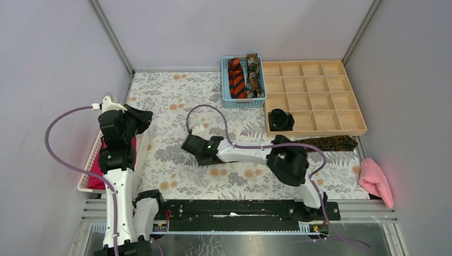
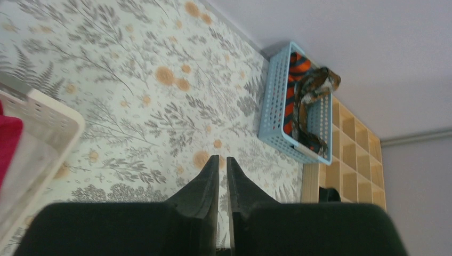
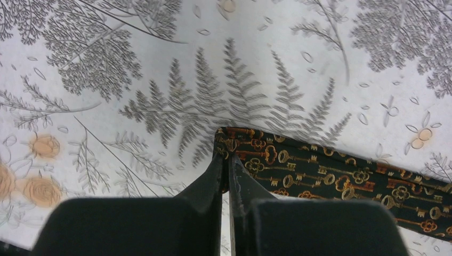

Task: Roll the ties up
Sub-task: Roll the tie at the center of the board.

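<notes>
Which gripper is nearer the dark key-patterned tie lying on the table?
Right. The right gripper pinches one end of the dark tie; the left gripper hangs far off, by the white basket.

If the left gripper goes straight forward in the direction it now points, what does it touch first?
Probably the wall beyond the table, because the left gripper seems to point nearly level, high over the table. Depth is unclear, so the blue basket remains possible.

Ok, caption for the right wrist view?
Right jaws pinch the end of the key-print tie lying on the floral cloth.
</notes>
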Tool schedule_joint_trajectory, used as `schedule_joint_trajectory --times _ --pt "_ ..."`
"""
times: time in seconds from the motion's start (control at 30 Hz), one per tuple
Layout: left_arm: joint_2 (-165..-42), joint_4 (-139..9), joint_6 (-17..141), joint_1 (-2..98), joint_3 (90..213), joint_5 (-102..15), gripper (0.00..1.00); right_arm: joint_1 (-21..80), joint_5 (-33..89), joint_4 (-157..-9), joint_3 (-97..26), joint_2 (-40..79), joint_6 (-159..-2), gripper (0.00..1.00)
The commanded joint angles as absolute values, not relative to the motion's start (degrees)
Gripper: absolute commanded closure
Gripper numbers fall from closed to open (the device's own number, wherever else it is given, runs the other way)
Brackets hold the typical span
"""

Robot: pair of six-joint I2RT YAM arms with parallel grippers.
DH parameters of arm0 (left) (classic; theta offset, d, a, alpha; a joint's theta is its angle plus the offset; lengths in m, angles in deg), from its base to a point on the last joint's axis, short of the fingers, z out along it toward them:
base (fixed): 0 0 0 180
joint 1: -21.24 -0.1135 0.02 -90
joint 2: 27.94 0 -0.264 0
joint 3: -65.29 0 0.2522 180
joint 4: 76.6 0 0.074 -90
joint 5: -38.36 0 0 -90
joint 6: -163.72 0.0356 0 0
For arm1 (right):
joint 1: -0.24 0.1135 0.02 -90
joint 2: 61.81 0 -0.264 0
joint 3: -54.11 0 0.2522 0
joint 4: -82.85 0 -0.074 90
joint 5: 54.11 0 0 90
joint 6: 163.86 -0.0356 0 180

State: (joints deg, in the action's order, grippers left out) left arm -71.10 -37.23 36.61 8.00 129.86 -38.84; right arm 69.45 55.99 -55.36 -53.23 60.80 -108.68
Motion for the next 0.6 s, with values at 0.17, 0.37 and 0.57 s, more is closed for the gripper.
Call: schedule_joint_trajectory --times 0.17,0.37,0.57 --pt "-71.2 -54.8 29.7 8.0 116.6 -23.2 0.94 64.1 36.6 -78.3 -37.4 46.1 -105.9 1.0" --pt "-73.9 -72.7 23.5 10.2 104.3 -13.8 0.97 61.7 25.4 -88.0 -31.8 46.3 -109.0 1.0" --pt "-74.1 -78.7 24.2 20.7 100.9 -17.8 0.97 59.0 21.7 -95.4 -25.8 45.3 -110.9 1.0"
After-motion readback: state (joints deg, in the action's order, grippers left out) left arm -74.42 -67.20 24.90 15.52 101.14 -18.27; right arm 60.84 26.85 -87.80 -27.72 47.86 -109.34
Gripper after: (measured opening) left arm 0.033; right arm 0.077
